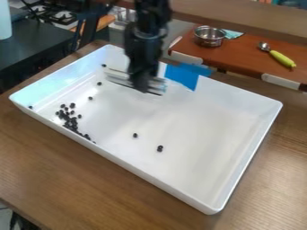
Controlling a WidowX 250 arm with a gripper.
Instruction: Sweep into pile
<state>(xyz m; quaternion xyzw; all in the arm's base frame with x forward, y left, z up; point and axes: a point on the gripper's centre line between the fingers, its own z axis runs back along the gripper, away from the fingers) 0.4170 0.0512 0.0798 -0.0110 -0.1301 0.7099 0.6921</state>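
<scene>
The black gripper (141, 85) hangs low over the back left part of the white tray (198, 121), shut on a pale, flat sweeping tool (119, 77). That tool sticks out on both sides of it and is blurred; whether it touches the tray floor I cannot tell. Small black balls (72, 105) lie in a loose cluster along the tray's near left side. Single balls are scattered to the left of the tool, and one lies in the far left corner area. Toward the middle are a ball (135, 135) and a dark clump (160, 148).
Blue tape (184, 75) hangs over the tray's back wall. Raised walls enclose the tray on the wooden table (72, 175). Behind, a brown counter (240, 56) holds a metal pot (209, 37) and a spoon with a yellow-green handle (282, 58). A stove stands back left.
</scene>
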